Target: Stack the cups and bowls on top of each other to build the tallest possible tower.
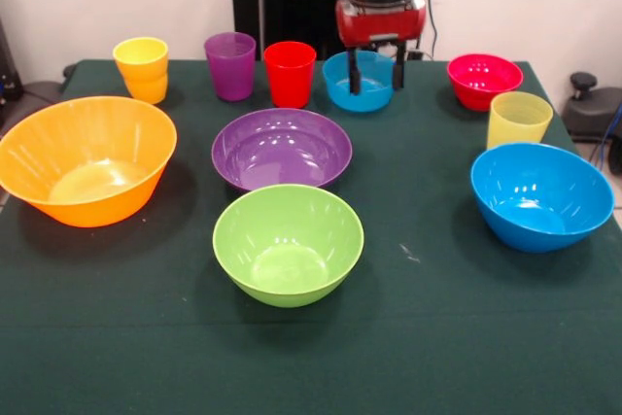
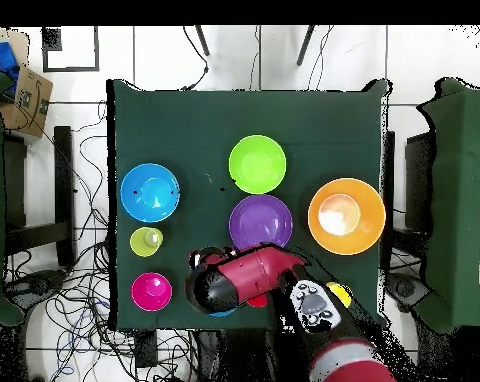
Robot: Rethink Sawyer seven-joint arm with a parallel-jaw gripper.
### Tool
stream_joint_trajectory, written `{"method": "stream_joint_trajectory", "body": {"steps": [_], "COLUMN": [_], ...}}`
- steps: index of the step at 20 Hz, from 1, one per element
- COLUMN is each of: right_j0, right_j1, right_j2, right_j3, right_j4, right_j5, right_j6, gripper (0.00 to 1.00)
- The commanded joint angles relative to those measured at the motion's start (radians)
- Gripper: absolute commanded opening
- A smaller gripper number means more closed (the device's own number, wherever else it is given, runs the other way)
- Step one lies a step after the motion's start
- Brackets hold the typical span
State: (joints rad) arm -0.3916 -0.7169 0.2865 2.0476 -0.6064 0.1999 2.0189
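The end effector [image 1: 376, 73] hangs released, its fingers [image 1: 355, 73] in the air in front of the small blue bowl [image 1: 342, 86] at the bench's [image 1: 437, 337] far edge, gripping nothing.

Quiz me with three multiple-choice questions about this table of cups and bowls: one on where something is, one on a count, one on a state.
1. The claw hangs in front of which bowl?
A. small blue bowl
B. green bowl
C. orange bowl

2. How many cups stand on the table?
A. two
B. four
C. six

3. How far along is the tower?
A. all bowls stacked
B. two bowls stacked
C. nothing stacked

Answers:
1. A, the fingers hang in front of the small blue bowl.
2. B, orange-yellow cup, purple cup, red cup, pale yellow cup.
3. C, every bowl and cup sits apart on the cloth.
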Motion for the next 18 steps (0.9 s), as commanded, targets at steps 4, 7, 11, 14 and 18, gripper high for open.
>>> {"method": "stream_joint_trajectory", "body": {"steps": [4,7,11,14,18], "right_j0": [0.103,0.119,0.116,0.096,0.056], "right_j1": [0.300,0.335,0.372,0.388,0.344], "right_j2": [-0.142,-0.163,-0.167,-0.157,-0.122], "right_j3": [-0.243,-0.272,-0.293,-0.299,-0.271], "right_j4": [-0.096,-0.086,-0.076,-0.082,-0.083], "right_j5": [-0.192,-0.217,-0.239,-0.246,-0.199], "right_j6": [0.071,0.065,0.051,0.037,0.008], "gripper": [1.00,1.00,1.00,1.00,1.00]}}
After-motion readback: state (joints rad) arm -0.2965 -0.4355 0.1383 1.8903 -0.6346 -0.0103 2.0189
